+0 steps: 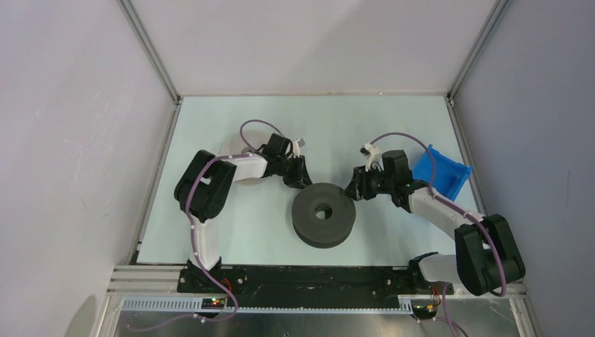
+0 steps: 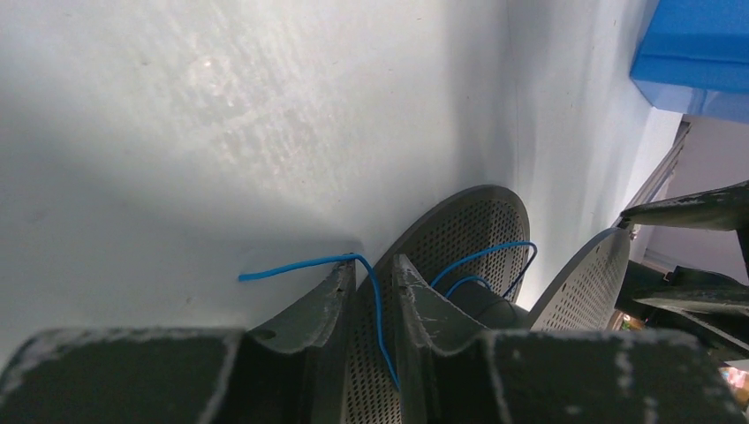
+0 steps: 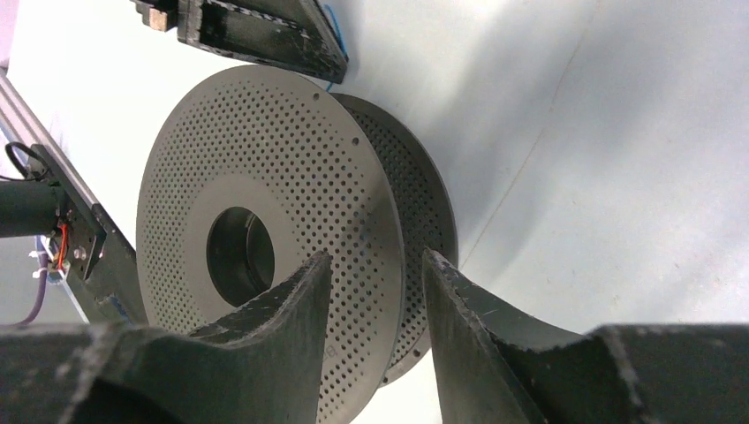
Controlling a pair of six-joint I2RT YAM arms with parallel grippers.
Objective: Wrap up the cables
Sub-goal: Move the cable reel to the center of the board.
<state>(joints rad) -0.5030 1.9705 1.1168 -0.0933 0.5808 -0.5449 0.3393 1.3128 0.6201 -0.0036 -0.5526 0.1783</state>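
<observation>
Left wrist view, item one: thin blue cable (image 2: 305, 263), limp. Its free end lies on the pale table (image 2: 221, 106) left of centre, then it rises over one fingertip and drops through the gap of the left gripper (image 2: 371, 265) toward the bottom edge. Further blue loops sit on the hub between the flanges of the dark grey perforated spool (image 2: 468, 225) at centre right. Left gripper: fingers apart, the gap far wider than the cable, so released and not pinching. Item two, right wrist view: right gripper (image 3: 375, 261), likewise released, fingers either side of the spool's near flange rim at lower centre (contact with the rim cannot be told). Reddish cable: short leads seen at the left edge of the right wrist view. Blue plastic bin (image 1: 440, 170): upper right of the top view. Step judged in hand: laying more blue cable onto the hub. To do it well, pinch the cable close to the flange, leaving little slack. Keep light tension and guide it into the channel rather than across the rim. Let the right gripper steady the spool against turning or sliding.
</observation>
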